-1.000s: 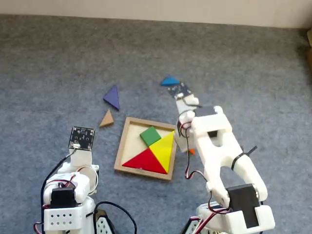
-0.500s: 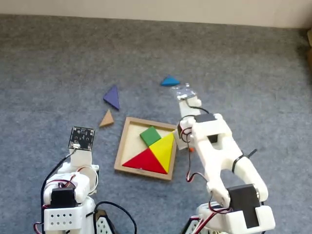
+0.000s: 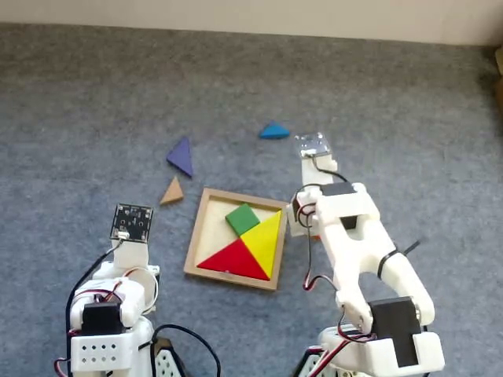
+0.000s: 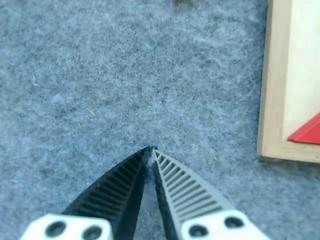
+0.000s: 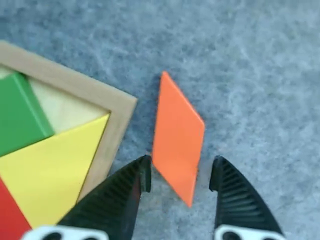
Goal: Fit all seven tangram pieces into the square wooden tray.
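Beside the tray's (image 5: pixel 117 102) rim on the carpet (image 5: pixel 250 50), the right hand (image 5: pixel 180 172), spread apart, straddles the orange parallelogram (image 5: pixel 178 132); next, clamp and lift it. The left hand (image 4: pixel 151 151) is together.

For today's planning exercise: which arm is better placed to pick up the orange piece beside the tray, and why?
Right. The right gripper is open, its fingers flanking the orange piece beside the tray. The left gripper is shut over carpet.
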{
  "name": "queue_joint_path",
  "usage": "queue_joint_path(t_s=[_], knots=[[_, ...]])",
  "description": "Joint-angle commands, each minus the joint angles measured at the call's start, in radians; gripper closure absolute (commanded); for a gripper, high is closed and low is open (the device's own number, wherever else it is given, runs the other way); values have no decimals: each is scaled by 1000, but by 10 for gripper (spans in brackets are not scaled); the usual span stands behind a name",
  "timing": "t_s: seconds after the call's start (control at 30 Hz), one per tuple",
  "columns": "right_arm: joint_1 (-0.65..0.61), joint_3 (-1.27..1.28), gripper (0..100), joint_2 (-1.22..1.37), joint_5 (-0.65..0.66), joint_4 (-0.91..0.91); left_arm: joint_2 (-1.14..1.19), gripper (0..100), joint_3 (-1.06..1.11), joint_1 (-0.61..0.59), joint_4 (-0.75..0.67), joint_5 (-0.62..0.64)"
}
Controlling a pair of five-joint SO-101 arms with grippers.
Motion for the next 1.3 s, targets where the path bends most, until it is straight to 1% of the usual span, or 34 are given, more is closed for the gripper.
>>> queue_joint_path(t_s=[0.0,0.1,0.2,0.33,0.47,0.53,0.67,0.87,1.0,1.07,1.2,1.27], knots=[[-7,-41,807,-64,-9,30,-38,994,21,-8,8,8],[5,-113,807,-61,-11,71,-38,994,21,-8,8,8],[15,-150,807,-48,-11,67,-38,994,21,-8,8,8],[15,-131,807,-41,-11,-28,-38,994,21,-8,8,8],[16,-102,808,73,-11,-38,-38,994,21,-8,8,8],[16,-127,808,140,-11,-31,-38,994,21,-8,8,8],[19,-213,809,222,-11,58,-38,994,21,-8,8,8],[16,-249,894,232,-9,65,-38,994,21,-8,8,8],[21,-249,895,202,-9,71,-38,994,21,-8,8,8],[21,-248,868,168,-9,73,-38,994,21,-8,8,8],[21,-246,764,68,-9,122,-38,994,21,-8,8,8],[21,-246,759,31,-11,131,-38,994,21,-8,8,8]])
